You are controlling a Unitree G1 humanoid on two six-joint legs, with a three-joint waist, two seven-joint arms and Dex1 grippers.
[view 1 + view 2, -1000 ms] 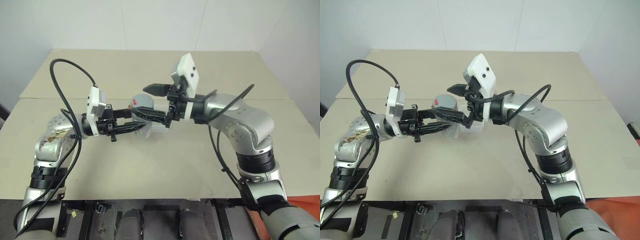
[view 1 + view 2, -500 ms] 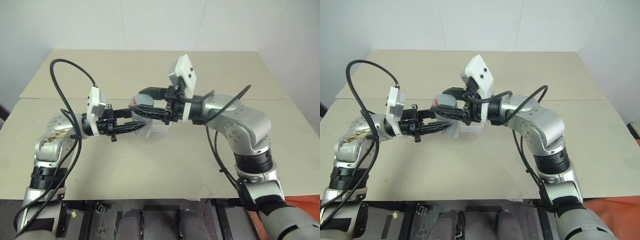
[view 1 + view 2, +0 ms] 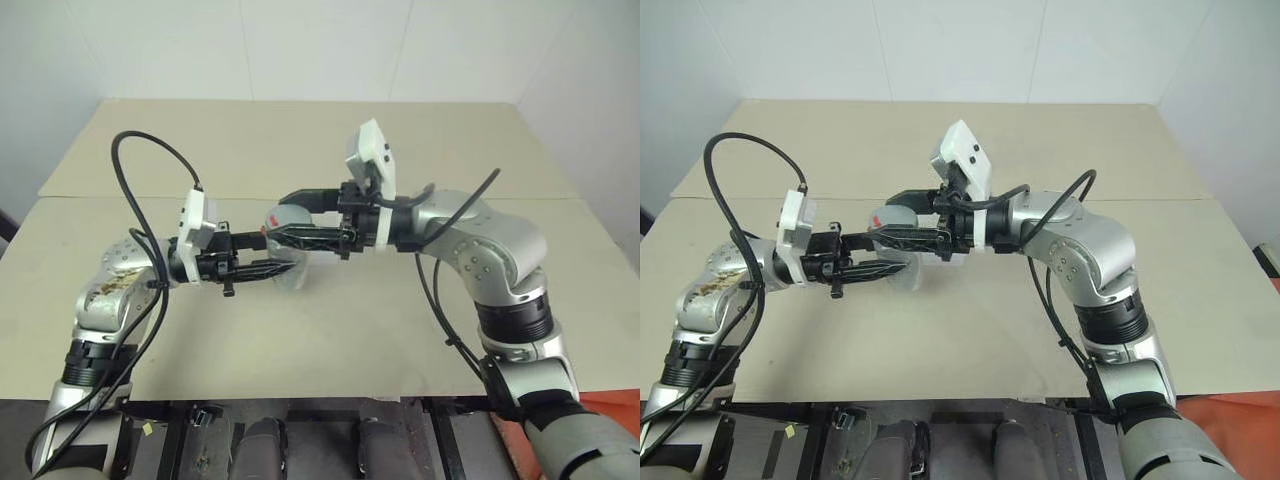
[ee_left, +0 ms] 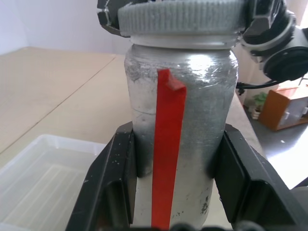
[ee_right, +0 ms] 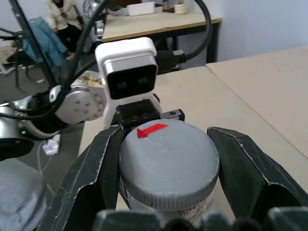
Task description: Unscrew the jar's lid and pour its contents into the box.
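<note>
We could not see the contents through the jar (image 4: 180,120)'s silvery wall; the box (image 4: 43,173) was cut off by the frame edge.

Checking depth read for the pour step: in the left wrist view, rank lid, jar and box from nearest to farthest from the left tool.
1. Silvery cylindrical jar with red stripe: clamped between the left tool's black fingers.
2. Grey ribbed round lid: on the jar's top, above the fingers.
3. Clear shallow plastic box: on the table beyond, off to the side.
</note>
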